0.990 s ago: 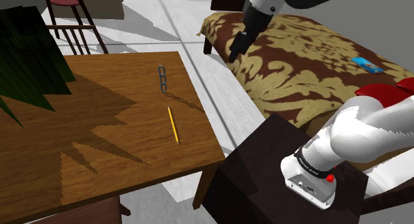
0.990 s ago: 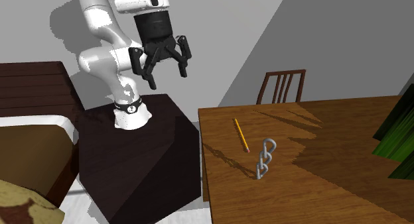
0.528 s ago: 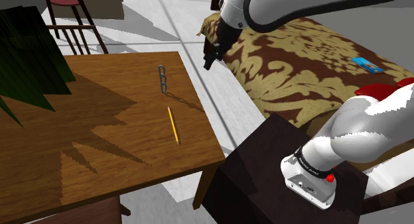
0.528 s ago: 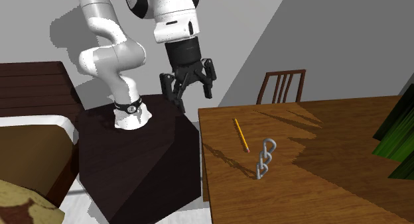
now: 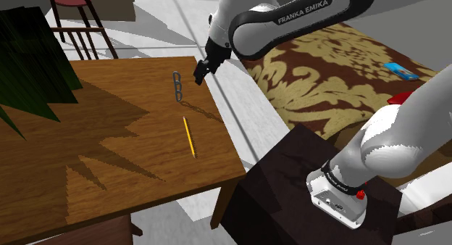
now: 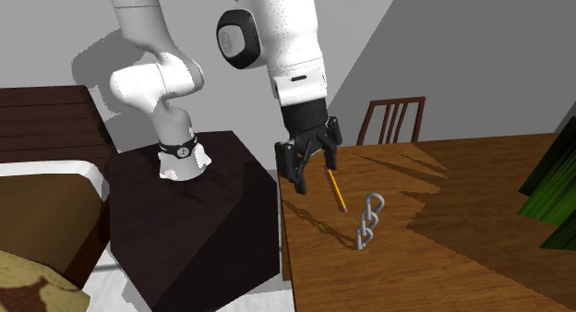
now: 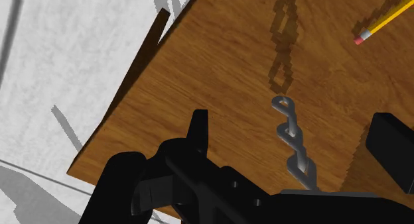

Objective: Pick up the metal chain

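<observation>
Gripper (image 6: 316, 173) poised above the chain (image 7: 294, 142), jaws spread.
The chain stands upright near the table (image 7: 199, 70) edge, between fingers that don't touch it, likely aligned to straddle it; the pencil (image 7: 383, 20) lies beyond, apart.

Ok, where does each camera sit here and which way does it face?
Shoulder view: beside the stand, looking down over the wooden table; arm and open gripper show, near the chain.
Second exterior view: roughly opposite, low by the bed, facing back at the stand; base, arm and gripper show.
Wrist view: on the hand, looking down at the table's edge; both black fingers show, chain between them.
Shared: all three show chain and pencil.
</observation>
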`<state>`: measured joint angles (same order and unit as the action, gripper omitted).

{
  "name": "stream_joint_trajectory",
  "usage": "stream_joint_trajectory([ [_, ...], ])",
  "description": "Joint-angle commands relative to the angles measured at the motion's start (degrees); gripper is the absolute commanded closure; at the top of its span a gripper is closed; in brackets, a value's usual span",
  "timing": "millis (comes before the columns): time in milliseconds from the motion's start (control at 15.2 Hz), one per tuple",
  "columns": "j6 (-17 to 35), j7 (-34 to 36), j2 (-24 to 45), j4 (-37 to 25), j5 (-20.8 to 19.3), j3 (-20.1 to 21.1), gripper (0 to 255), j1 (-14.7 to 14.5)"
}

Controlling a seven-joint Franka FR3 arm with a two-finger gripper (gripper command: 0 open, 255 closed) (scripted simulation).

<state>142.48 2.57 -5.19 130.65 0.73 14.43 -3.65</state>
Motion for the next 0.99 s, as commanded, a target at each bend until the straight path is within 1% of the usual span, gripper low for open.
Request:
stream_joint_trajectory([
  [0, 3.16, 1.93, 4.49, -2.12, -2.61, 0.72, 0, -0.05],
  [198, 6.28, 5.44, 11.09, -6.48, -7.34, 1.09, 0, -0.8],
  [396, 8.52, 8.94, 17.68, -11.61, -12.2, 0.46, 0, -2.44],
  [462, 8.77, 9.35, 18.57, -12.38, -12.79, 0.22, 0, -2.81],
  [924, 13.62, 11.71, 22.32, -11.12, -15.68, -1.28, 0, -3.88],
])
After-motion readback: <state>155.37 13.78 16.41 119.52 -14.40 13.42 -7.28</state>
